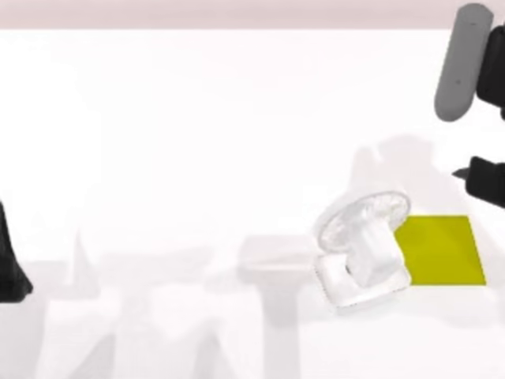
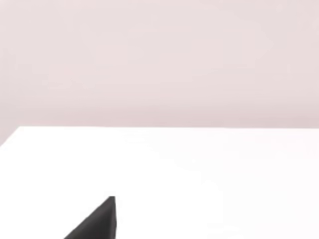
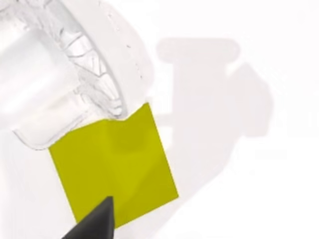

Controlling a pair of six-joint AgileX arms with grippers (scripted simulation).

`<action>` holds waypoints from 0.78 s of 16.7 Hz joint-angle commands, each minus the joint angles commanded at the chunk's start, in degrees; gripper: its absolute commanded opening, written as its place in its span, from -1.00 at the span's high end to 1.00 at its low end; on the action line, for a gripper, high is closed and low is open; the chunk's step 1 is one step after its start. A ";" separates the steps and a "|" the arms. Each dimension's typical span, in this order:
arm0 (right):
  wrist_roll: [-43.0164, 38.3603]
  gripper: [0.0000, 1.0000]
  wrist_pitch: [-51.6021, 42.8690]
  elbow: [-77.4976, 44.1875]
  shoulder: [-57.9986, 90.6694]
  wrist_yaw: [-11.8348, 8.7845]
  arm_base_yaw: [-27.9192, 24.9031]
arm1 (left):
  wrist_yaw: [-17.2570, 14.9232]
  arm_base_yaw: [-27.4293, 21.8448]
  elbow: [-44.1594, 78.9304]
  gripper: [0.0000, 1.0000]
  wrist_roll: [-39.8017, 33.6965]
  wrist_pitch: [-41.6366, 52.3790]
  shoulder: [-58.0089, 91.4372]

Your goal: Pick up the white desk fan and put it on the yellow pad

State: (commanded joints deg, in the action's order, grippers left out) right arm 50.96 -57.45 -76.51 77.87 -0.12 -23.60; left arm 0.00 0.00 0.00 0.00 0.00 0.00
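White desk fan (image 1: 363, 254) stands on the white table (image 1: 197, 142), just left of the yellow pad (image 1: 442, 250), its base off the pad; pale pink wall (image 1: 237, 12) behind; right gripper (image 1: 483, 180) cut off at right edge, left gripper (image 1: 11, 264) parked at left edge; cannot tell either's finger state.

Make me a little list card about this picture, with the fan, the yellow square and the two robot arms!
fan: the white desk fan stands on the table, just left of the pad, not on it
pad: the yellow pad lies flat near the table's right edge, nothing on it
right gripper: the right gripper is at the right edge, beyond the pad, holding nothing
left gripper: the left gripper is parked at the left edge, far from the fan
job: fan not yet on the pad
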 joint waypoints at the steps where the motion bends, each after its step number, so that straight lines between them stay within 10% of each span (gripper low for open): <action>1: 3.27 -1.00 -3.61 -5.02 5.05 -0.01 -1.52 | 0.00 0.00 0.00 -1.00 0.00 0.00 0.00; 13: 23.30 -1.00 -27.66 -32.32 35.77 0.23 -10.71 | 0.00 0.00 0.00 -1.00 0.00 0.00 0.00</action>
State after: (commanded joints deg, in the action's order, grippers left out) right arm 74.26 -85.11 -108.84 113.64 0.10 -34.31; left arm 0.00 0.00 0.00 0.00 0.00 0.00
